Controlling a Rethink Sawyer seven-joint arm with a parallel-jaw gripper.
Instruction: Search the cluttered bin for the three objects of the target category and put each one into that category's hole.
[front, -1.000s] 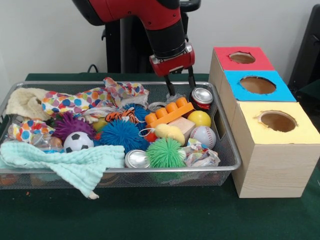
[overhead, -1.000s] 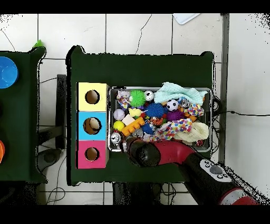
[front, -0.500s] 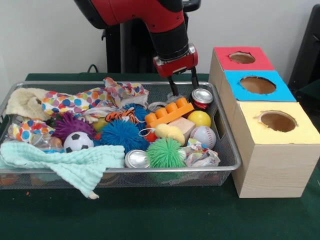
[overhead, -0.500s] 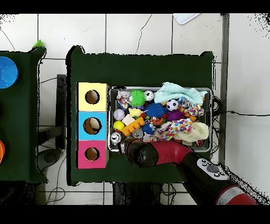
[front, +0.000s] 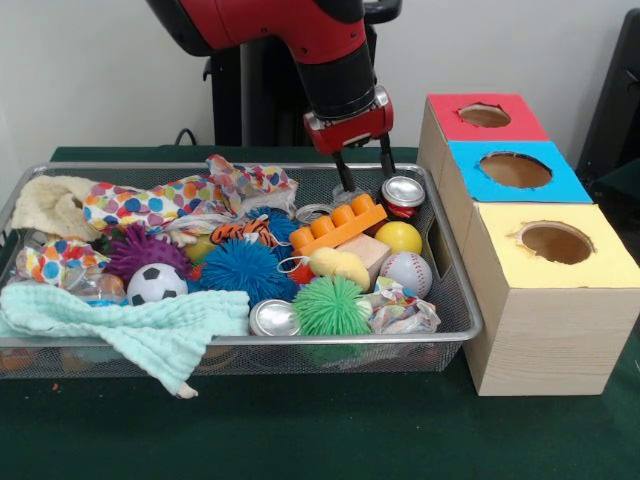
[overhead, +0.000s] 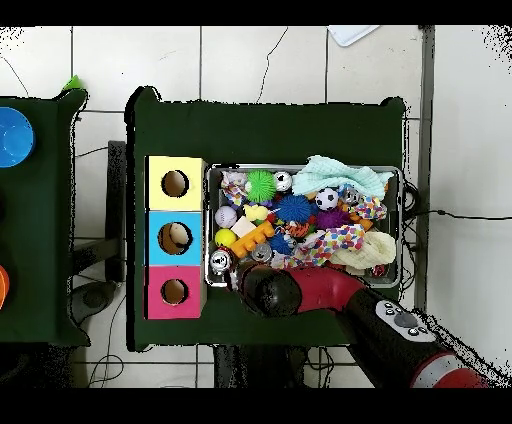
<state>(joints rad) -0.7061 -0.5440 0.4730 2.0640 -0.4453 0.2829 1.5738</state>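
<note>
Front view: open gripper (front: 365, 180) beside can (front: 404, 192), seemingly apart.

The red and black arm (front: 330, 60) descends from above, wrist near vertical, its gripper (front: 364, 170) pointing downward with the two dark fingers (front: 342, 172) spread apart, holding nothing.

Readable text: none in either view.
Cans (front: 403, 192): tops and sides show no legible brand or label.
Box (front: 528, 262): plain red, blue and yellow tops, no lettering or numbers.
Cloths (front: 150, 205): dotted patterns only, no words.
</note>
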